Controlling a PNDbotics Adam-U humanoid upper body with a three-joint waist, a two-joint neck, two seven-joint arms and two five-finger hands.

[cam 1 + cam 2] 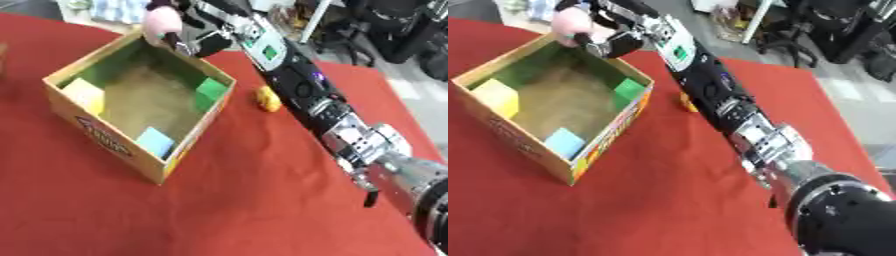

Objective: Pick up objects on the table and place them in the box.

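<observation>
Where fingers (pixel 182 44) curl, pink object (pixel 161 21).

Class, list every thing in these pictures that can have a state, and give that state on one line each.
Cardboard box: open, upright, holding blocks.
Pink object: held over the box's far corner.
Right robot hand: shut on the pink object.
Yellow object: lying on the red tablecloth, outside the box.
Yellow block, green block, blue block: inside the box.
</observation>
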